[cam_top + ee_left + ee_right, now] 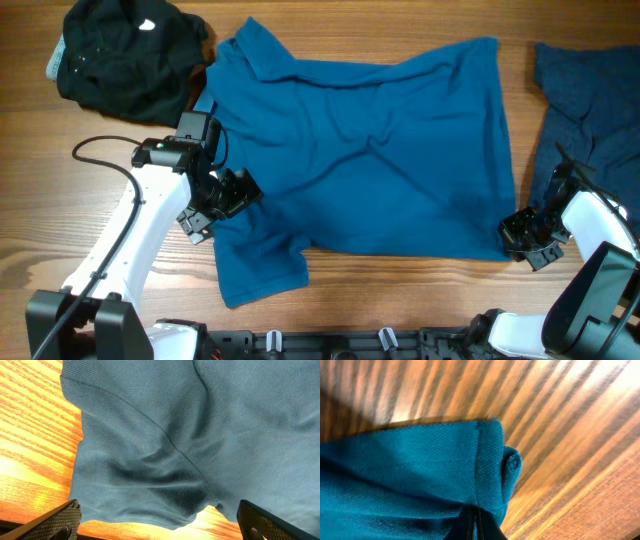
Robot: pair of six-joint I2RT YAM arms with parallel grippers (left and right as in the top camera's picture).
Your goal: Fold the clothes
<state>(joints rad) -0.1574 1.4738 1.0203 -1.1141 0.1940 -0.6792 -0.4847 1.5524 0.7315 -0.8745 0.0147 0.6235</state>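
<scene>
Now, right jaws pinch shirt [400, 160], left wide

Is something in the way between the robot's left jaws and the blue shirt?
No, nothing visible is in the way. The left arm holds its open jaws right above the blue shirt near its sleeve, and only bare cloth shows between them. The black clothes lie off to the side, at the table's far corner.

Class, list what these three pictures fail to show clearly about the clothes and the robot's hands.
- Overhead: the dark blue garment is cut by the right edge.
- Overhead: the black garment is bunched; its type is unclear.
- Right wrist: the bottom edge crops the right hand pinching the blue shirt.
</scene>
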